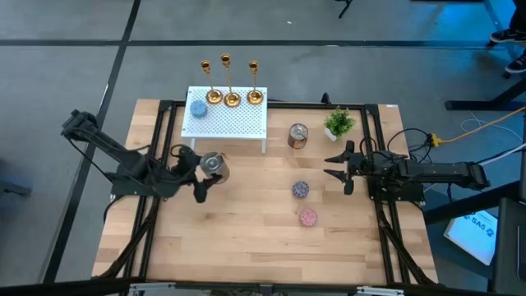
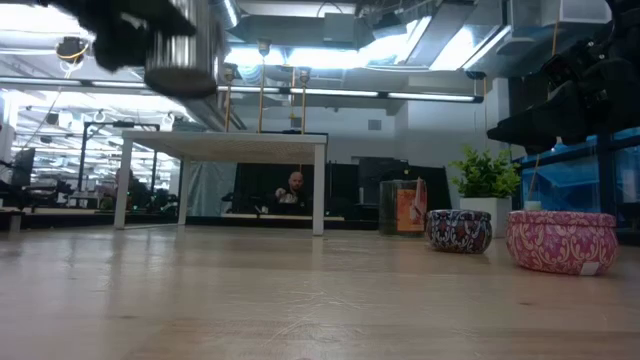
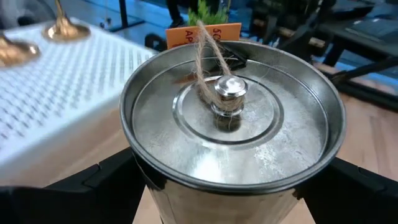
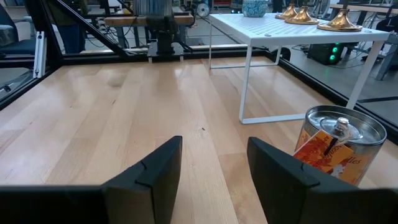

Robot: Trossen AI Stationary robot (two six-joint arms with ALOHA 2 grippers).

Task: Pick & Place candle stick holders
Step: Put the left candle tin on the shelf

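On the white perforated shelf (image 1: pixel 226 121), along its far edge, the three gold candle stick holders (image 1: pixel 233 99) stood upright in a row, a blue disc (image 1: pixel 198 108) beside them. Just in front of the shelf, the left hand (image 1: pixel 200 174) gripped a silver tin (image 1: pixel 214 164), lifted clear of the wooden surface (image 1: pixel 246 238). Well to the right, the right hand (image 1: pixel 339 167) hovered open, near a labelled tin (image 1: pixel 297 136), a small plant (image 1: pixel 339 123) and two discs (image 1: pixel 301 190). Bare wood lay nearer the front edge.
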